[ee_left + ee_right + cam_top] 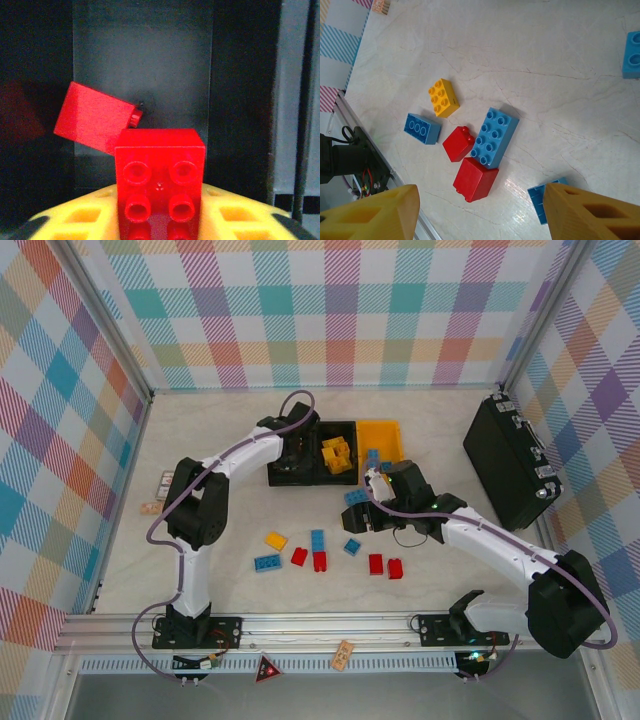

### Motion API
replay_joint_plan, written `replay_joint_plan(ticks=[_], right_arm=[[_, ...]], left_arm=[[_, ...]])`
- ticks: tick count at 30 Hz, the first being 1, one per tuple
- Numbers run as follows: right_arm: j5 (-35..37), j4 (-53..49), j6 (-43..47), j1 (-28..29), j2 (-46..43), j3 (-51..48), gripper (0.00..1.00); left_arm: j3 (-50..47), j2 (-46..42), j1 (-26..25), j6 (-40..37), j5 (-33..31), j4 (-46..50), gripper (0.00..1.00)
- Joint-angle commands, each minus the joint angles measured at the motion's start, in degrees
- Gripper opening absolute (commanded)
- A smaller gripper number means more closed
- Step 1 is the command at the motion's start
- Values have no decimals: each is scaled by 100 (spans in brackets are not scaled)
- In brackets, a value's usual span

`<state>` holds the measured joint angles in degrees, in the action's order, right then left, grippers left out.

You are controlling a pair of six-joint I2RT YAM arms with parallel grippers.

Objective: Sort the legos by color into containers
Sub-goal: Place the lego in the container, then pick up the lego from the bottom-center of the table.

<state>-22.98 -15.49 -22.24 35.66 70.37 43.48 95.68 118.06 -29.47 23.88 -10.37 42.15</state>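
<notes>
Top external view: the yellow-orange bin ends a row of three bins and holds blue bricks; the black bin beside it holds yellow bricks, so colour decides each place; the black bin farthest from it lies under the left gripper; the right gripper hovers just in front of the yellow-orange bin, toward the arm bases; one loose blue brick lies right by that bin's front edge, the other loose bricks lie scattered further that way, well apart from the bin, with open table around them; a black hard case stands apart on the yellow-orange bin's other side, the one thing likely to crowd the right arm's swing.

Left wrist view: the left gripper is clamped on a red brick over the floor of that farthest black bin; a second red brick lies tilted there, so reds belong here; dark walls rise on both sides, yet I judge there is room to drop the held one alongside.

Right wrist view: the right gripper is spread wide and empty above the cluster away from the yellow-orange bin; a long blue brick seems to touch a small red brick and a larger red brick; a yellow brick and a small blue brick lie just beside; a grasp on the long one would likely nudge the reds.
</notes>
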Motion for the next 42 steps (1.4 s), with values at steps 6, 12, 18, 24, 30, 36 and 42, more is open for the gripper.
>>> replay_joint_plan(ticks=[6, 12, 18, 24, 30, 36, 42], right_arm=[[45, 16, 2, 33, 64, 135, 67], [131, -8, -39, 29, 52, 121, 67], [298, -207, 25, 30, 26, 152, 67], [652, -644, 277, 44, 68, 303, 67], [926, -918, 332, 53, 147, 489, 67], [1014, -1037, 433, 116, 325, 564, 67], [1419, -1312, 674, 509, 735, 646, 67]], left_arm=[[110, -102, 38, -28, 35, 83, 50], [-129, -492, 38, -31, 79, 0, 50], [-509, -980, 29, -67, 226, -83, 50], [-1153, -1604, 15, -77, 522, -358, 51], [-1911, -2235, -4, 1, 963, -734, 51], [-2682, -2779, -17, 91, 1373, -1065, 52], [-3358, -3223, -46, 218, 1596, -1211, 52]])
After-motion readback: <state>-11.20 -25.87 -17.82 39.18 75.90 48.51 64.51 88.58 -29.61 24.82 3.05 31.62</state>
